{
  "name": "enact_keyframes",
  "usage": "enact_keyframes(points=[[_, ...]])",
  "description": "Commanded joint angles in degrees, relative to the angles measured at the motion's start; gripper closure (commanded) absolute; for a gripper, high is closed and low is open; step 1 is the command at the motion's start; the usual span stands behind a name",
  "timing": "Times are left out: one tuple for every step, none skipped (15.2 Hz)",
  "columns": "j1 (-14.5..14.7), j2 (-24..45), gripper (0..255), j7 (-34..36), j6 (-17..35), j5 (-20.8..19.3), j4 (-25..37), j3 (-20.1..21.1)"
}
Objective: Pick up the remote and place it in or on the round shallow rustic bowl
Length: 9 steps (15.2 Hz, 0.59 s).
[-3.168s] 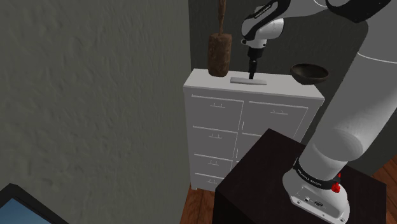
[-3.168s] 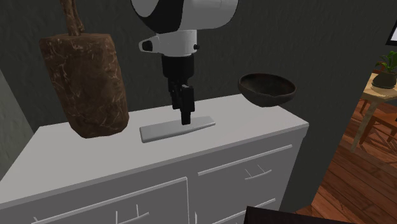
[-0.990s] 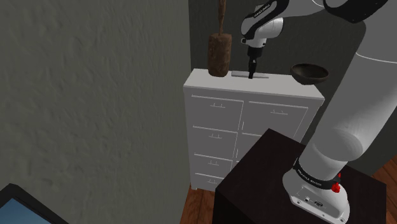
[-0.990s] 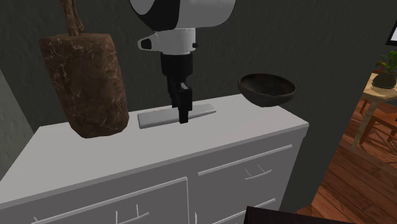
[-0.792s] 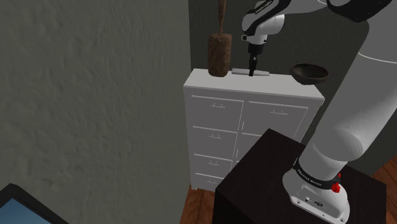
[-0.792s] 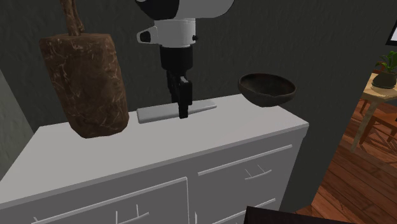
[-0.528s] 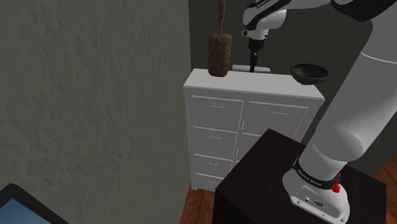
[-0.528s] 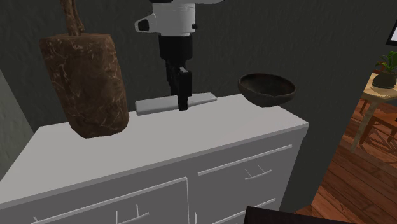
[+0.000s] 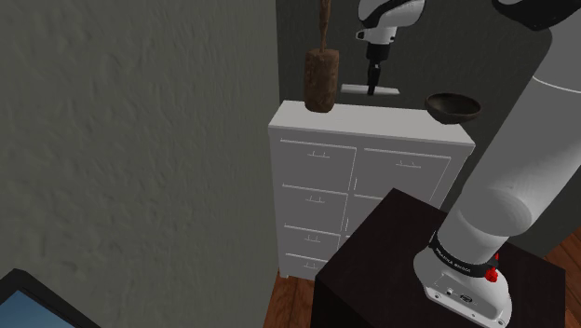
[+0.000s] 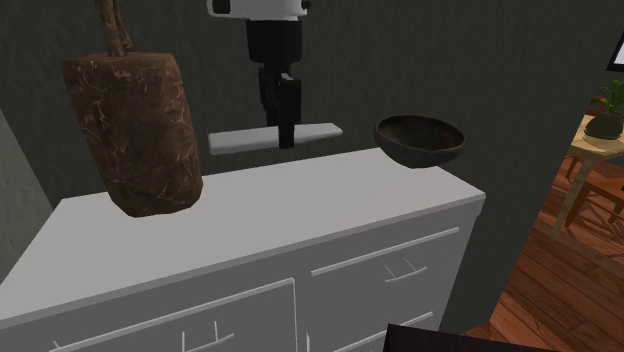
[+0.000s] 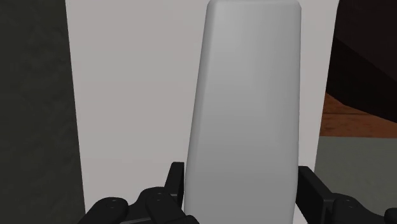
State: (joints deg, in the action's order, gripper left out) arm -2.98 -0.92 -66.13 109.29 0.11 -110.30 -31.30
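Shoulder view: the gripper point(image 9: 374, 89) grips the grey remote point(image 9: 355, 89) above the dresser point(image 9: 368, 140), high enough, I think, to pass over the bowl point(image 9: 452, 105) on the dresser.
Second exterior view: the remote hangs level.
Wrist view: the fingers point(image 11: 175, 179) press its long sides.

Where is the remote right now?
In the second exterior view the grey remote hangs level in the jaws above the white dresser, between the rough brown pot and the dark bowl.
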Motion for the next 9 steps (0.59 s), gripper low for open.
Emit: enact_keyframes(points=[[0.1, -0.3, 255, 0.2, -1.4, -0.2, 1.1, 0.1], [0.1, -0.4, 255, 0.2, -2.2, -0.2, 1.8, 0.1], [0.1, -0.5, 255, 0.3, -2.9, -0.3, 2.5, 0.1], [0.1, -0.6, 255, 0.3, -3.7, -0.3, 3.2, 0.1], [0.1, -0.7, 255, 0.3, -4.5, -0.3, 3.9, 0.1], [0.1, -0.7, 255, 0.3, -5.2, -0.4, 4.6, 0.1], [0.1, -0.7, 255, 0.4, -6.0, -0.4, 5.3, 0.1], [0.1, -0.8, 255, 0.4, -6.8, -0.4, 6.1, 0.1], [0.1, -0.8, 255, 0.4, -7.1, -0.4, 6.4, 0.2]])
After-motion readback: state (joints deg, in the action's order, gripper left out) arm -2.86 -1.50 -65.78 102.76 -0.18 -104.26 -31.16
